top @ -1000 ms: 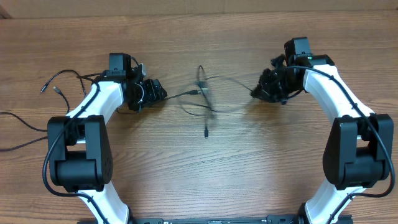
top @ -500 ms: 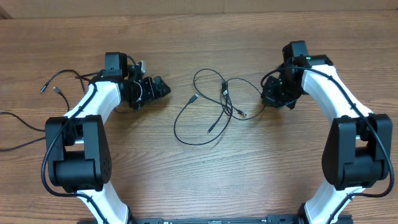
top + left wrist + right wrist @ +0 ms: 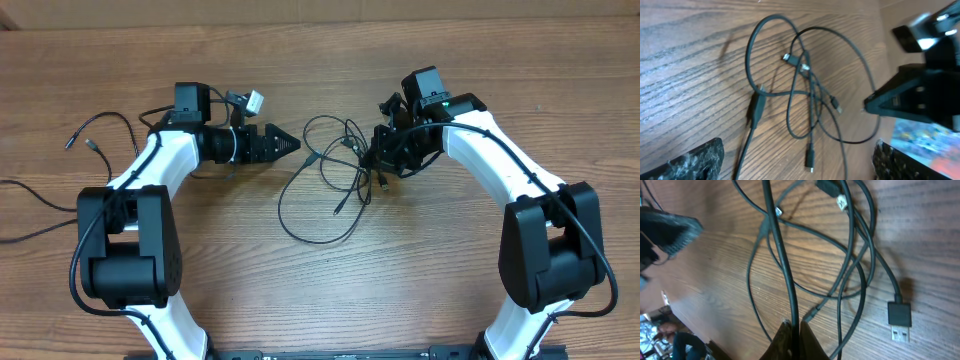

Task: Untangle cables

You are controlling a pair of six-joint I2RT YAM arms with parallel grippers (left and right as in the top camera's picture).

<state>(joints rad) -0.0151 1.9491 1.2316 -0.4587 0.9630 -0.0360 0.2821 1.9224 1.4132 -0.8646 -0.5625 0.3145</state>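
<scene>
Both arms have swung inward since a moment ago, and the left gripper [image 3: 288, 143] now points straight at the tangle with its jaws spread wide and nothing in them. The cables [image 3: 352, 160] lie in loose loops on the wooden table [image 3: 320, 290] between the 2 grippers, just beside the left one's tips. The right gripper [image 3: 384, 160] is pinched tight on 1 black strand at the tangle's edge.

table [image 3: 320, 300]: grained wood, matt | cables [image 3: 783, 265]: smooth black rubber
</scene>
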